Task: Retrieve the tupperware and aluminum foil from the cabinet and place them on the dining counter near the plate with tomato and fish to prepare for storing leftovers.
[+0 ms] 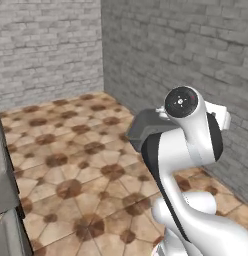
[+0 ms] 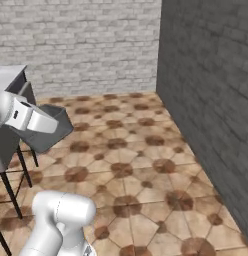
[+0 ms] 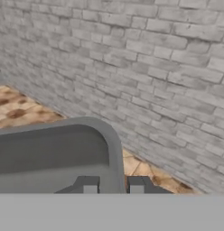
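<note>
- The tupperware is in the air, carried above the tiled floor; the hand view shows its dark grey wall and rounded corner directly in front of the gripper.
- The two finger tips stand on either side of the tub's rim wall, one inside and one outside, so the claw is pinched on that rim (the tips are close together, with only the thin wall between them).
- From the claw, the tub extends away and to the left in the hand view; I cannot tell its long axis with certainty, because only one corner is visible.
- In the left base view the tupperware appears behind the white arm, near the grey brick wall.
- The right base view gives what the others do not: the tupperware hangs just beside a grey chair with thin dark legs.
- My judgement: the tub is not yet placed, and the base must first bring the dining counter within reach (a firm pinch matters while driving).
</note>
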### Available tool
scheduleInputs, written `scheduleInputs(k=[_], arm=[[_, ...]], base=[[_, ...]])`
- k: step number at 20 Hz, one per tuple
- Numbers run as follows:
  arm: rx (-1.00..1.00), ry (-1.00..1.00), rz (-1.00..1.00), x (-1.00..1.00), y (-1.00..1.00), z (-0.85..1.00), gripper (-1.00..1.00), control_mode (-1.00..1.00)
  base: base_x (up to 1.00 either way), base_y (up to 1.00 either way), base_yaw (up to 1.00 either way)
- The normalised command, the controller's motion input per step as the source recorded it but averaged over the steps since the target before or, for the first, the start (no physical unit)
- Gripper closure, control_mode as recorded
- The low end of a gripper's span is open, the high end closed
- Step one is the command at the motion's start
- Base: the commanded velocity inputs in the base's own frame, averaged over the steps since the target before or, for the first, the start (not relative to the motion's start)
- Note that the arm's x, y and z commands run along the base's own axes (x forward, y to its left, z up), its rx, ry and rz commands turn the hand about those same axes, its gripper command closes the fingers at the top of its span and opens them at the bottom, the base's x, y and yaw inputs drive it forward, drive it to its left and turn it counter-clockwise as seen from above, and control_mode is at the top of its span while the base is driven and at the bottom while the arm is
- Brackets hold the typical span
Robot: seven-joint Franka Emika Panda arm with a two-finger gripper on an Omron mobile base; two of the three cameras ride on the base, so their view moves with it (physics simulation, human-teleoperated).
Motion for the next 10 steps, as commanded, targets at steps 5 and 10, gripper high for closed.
scheduleInputs(k=[5, 10], arm=[[0.0, 0.0, 0.0, 0.0, 0.0, 0.0, 1.0, 1.0], [0.0, 0.0, 0.0, 0.0, 0.0, 0.0, 1.0, 1.0]], base=[[1.0, 0.0, 0.0], [1.0, 0.0, 0.01]])
